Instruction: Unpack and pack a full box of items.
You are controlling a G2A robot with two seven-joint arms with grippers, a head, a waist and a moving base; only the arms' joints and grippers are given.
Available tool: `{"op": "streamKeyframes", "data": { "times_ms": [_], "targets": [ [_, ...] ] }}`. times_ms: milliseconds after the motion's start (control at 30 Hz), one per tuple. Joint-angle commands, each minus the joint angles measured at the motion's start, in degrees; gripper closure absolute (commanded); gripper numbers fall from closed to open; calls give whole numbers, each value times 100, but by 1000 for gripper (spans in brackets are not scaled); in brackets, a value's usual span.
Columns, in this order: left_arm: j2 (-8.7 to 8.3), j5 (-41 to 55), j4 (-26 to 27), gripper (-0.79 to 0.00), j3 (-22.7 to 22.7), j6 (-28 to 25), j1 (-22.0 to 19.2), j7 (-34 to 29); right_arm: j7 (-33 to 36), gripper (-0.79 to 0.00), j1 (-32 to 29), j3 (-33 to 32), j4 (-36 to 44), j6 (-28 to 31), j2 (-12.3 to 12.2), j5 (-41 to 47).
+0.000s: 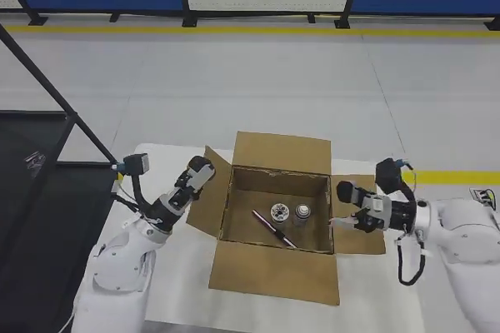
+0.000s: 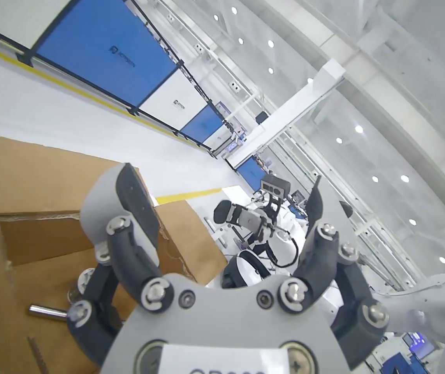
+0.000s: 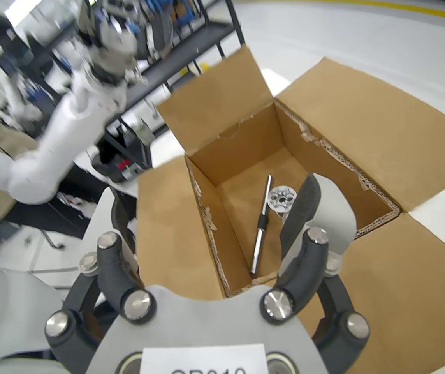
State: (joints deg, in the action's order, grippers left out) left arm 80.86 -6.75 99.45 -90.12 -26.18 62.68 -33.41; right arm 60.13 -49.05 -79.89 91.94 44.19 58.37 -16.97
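An open cardboard box (image 1: pixel 275 270) stands mid-table with all its flaps folded outward. On its floor lie a slim metal rod (image 1: pixel 272 227) and two round metal parts (image 1: pixel 279 211), (image 1: pixel 302 213). My left gripper (image 1: pixel 200 173) hangs open and empty just outside the box's left flap (image 2: pixel 31 173), and a tip of the rod (image 2: pixel 47 310) peeks past its fingers (image 2: pixel 131 196). My right gripper (image 1: pixel 344 208) is open and empty above the right flap (image 3: pixel 362 118), facing the rod (image 3: pixel 261 223) and a round part (image 3: pixel 280 197). One finger (image 3: pixel 304 206) hides most of the second part.
The white table (image 1: pixel 179 287) shows on both sides of the box. A black metal rack (image 1: pixel 33 166) stands off the table's left edge. Behind the box lies open floor with a yellow line (image 1: pixel 467 176).
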Motion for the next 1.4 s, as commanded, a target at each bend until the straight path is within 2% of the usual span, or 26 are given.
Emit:
{"op": "streamKeyframes", "data": {
  "times_ms": [0,167,533,600,733,867,1000,1233,1267,1333,1367],
  "targets": [
    [-30,47,72,-785,-160,-29,158,41,22,-785,178,515,59,-55,42,-1005],
    [-97,165,210,-785,-447,-29,521,97,-115,-785,757,1458,-365,-520,200,-1778],
    [-97,165,210,-785,-447,-29,521,97,-174,-785,779,1500,-355,-564,210,-1818],
    [-97,165,210,-785,-447,-29,521,97,-279,-785,741,1668,-205,-576,228,-2073],
    [-102,139,255,-785,-385,106,537,263,-464,-785,1049,2182,-305,-1073,346,-2771],
    [-119,207,277,-785,-351,181,531,442,-552,-785,1567,2776,-881,-1509,517,-3561],
    [-132,203,295,-785,-379,193,568,531,-535,-785,2074,3264,-1710,-1445,719,-3500],
    [-132,203,295,-785,-379,193,568,531,-530,-785,2562,3823,-2778,-1415,1002,-3464],
    [-132,203,295,-785,-379,193,568,531,-501,-730,2613,3883,-2896,-1445,1038,-3477],
    [-132,203,295,-785,-379,193,568,531,-477,-391,2692,3988,-3078,-1461,1104,-3470],
    [-132,203,295,-785,-379,193,568,531,-448,-311,2731,4033,-3153,-1480,1132,-3488]
  ]
}}
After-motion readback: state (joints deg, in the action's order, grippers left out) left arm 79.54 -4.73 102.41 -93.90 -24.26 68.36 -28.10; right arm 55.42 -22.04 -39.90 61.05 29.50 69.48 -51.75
